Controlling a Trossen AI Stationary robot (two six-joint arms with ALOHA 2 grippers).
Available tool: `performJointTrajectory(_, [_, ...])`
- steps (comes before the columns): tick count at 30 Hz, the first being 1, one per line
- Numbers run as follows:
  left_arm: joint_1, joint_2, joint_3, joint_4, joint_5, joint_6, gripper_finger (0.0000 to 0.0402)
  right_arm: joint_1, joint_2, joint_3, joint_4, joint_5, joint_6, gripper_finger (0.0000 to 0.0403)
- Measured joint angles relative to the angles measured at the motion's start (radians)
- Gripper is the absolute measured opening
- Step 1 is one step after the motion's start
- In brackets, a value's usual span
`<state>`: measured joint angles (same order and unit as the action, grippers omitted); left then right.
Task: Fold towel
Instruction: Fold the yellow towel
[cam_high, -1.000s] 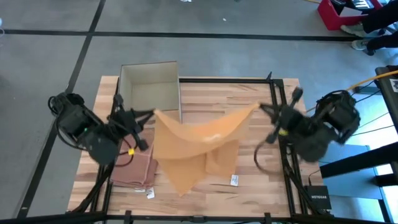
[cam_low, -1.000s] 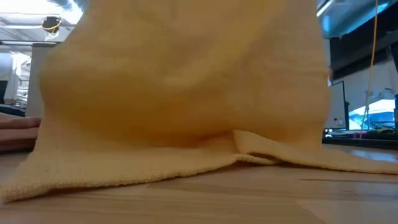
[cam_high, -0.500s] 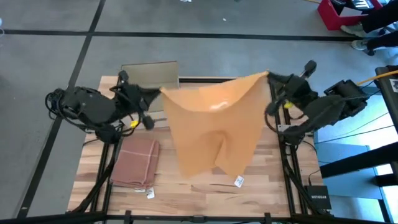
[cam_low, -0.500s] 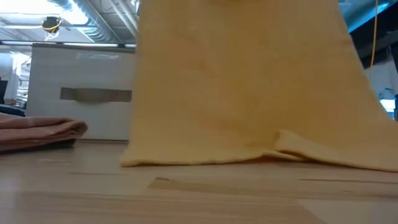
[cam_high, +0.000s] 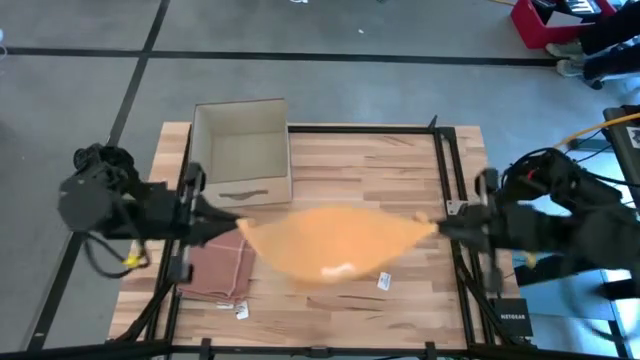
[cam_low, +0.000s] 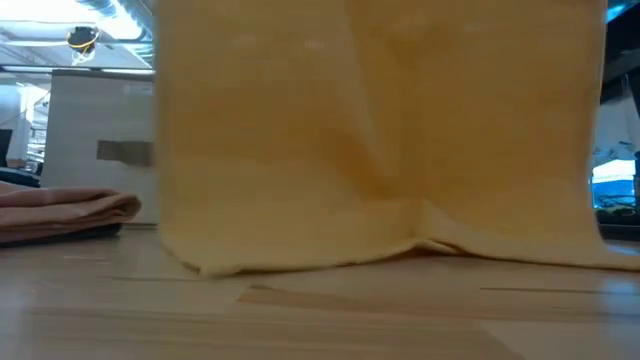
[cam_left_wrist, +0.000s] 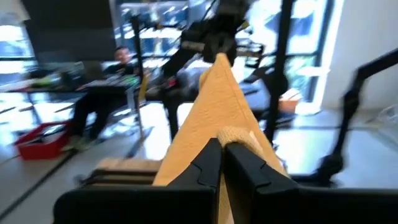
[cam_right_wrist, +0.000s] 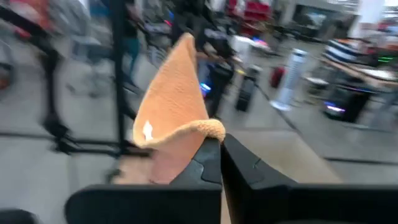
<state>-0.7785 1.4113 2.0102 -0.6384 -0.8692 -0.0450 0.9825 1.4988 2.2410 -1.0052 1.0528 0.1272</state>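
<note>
Towel (cam_high: 330, 243), orange, hangs stretched between our two arms over the tabletop's front half: left gripper (cam_high: 232, 222) pinches one corner, right gripper (cam_high: 438, 227) the other, its lower hem touching the wood, long axis running side to side.

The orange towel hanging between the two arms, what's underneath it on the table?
Under the orange towel, stretched between the left claw and right claw, its lower edge rests on the wooden table. A white tag lies beside it. Anything beneath its middle is covered.
</note>
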Motion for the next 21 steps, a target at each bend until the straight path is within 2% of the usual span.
performJointTrajectory(4, [-0.068,0.000,0.000,0.138,0.001,0.094,0.0005,0.114,0.020,0.000,0.171,0.038,-0.087,0.0001])
performJointTrajectory(6, [-0.092,0.000,0.000,0.235,0.000,0.177,0.0005,0.168,0.031,0.000,0.289,0.100,-0.179,0.0001])
performJointTrajectory(9, [-0.118,0.000,0.000,0.376,0.000,0.295,0.0005,0.251,0.045,0.000,0.500,0.238,-0.384,0.0001])
performJointTrajectory(13, [-0.125,0.000,0.000,0.500,-0.003,0.413,0.0005,0.334,0.081,0.001,0.849,0.483,-0.765,0.0001])
performJointTrajectory(17, [-0.121,-0.012,0.000,0.525,-0.043,0.474,0.0005,0.331,0.083,0.040,0.892,0.480,-0.813,0.0001])
performJointTrajectory(21, [-0.114,-0.020,0.000,0.508,-0.168,0.482,0.0005,0.319,0.080,0.058,0.889,0.482,-0.814,0.0001])
